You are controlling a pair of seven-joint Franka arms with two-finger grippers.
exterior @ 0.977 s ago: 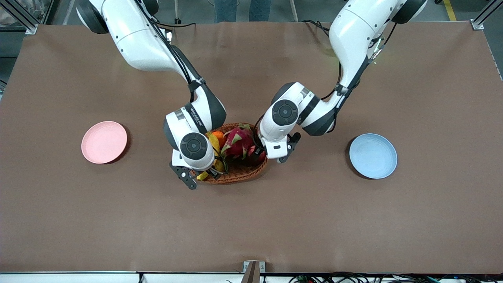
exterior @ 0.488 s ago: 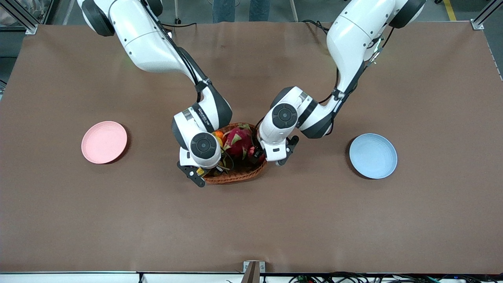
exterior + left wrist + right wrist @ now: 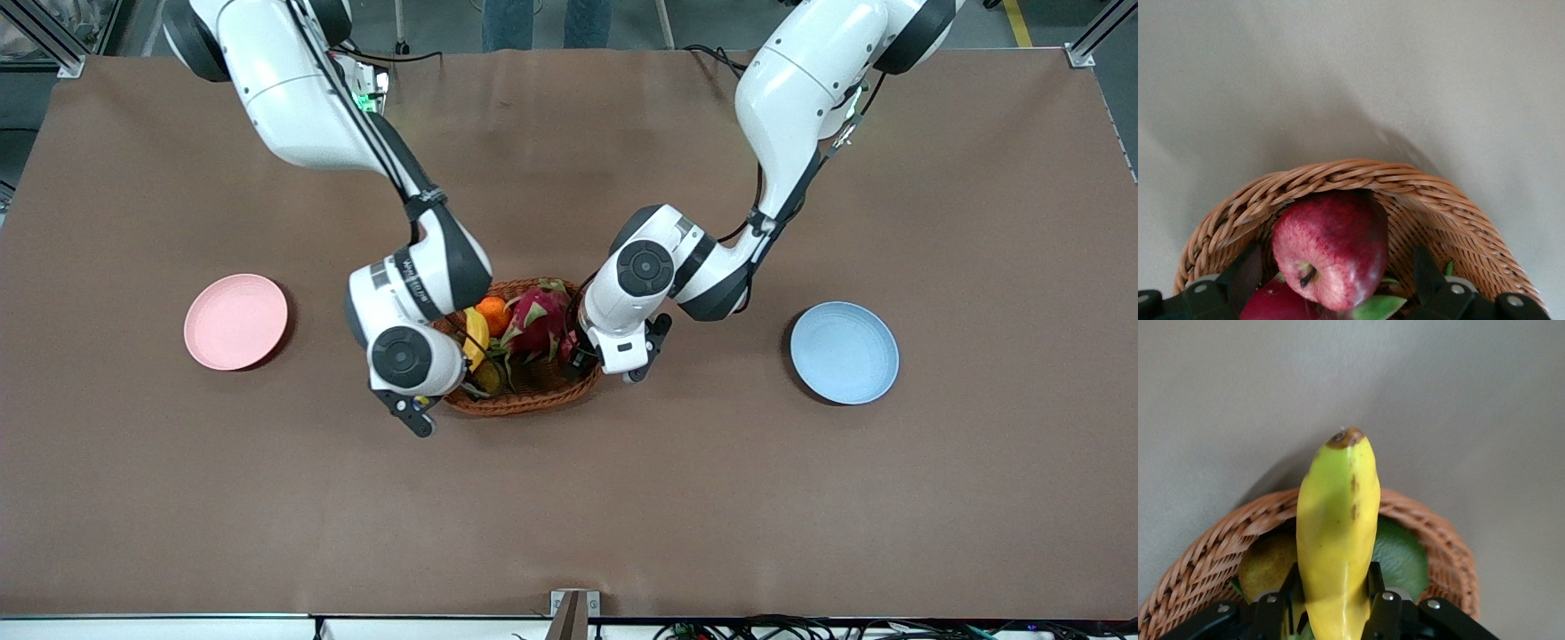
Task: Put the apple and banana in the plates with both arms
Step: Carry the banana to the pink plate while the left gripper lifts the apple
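Note:
The dark-red apple (image 3: 1331, 257) lies in the wicker basket (image 3: 1358, 175) against its rim. My left gripper (image 3: 1337, 270) is open in the basket, one finger (image 3: 1248, 273) on each side of the apple, with a gap at one side. In the front view the left gripper (image 3: 576, 356) hides most of the apple. My right gripper (image 3: 1331, 580) is shut on the yellow banana (image 3: 1338, 520), whose tip sticks out over the basket rim. In the front view the right gripper (image 3: 458, 360) and banana (image 3: 476, 333) are over the basket's end toward the right arm. The pink plate (image 3: 236, 321) and blue plate (image 3: 845, 352) are empty.
The basket (image 3: 524, 402) stands mid-table between the plates and also holds a pink dragon fruit (image 3: 538, 320), an orange (image 3: 492, 313) and round yellow-green fruits (image 3: 1268, 563). Both wrists crowd over the basket.
My right wrist swung toward the basket's middle, then back toward the right arm's end and the gripper shut on the banana. My left gripper shifted slightly over the apple.

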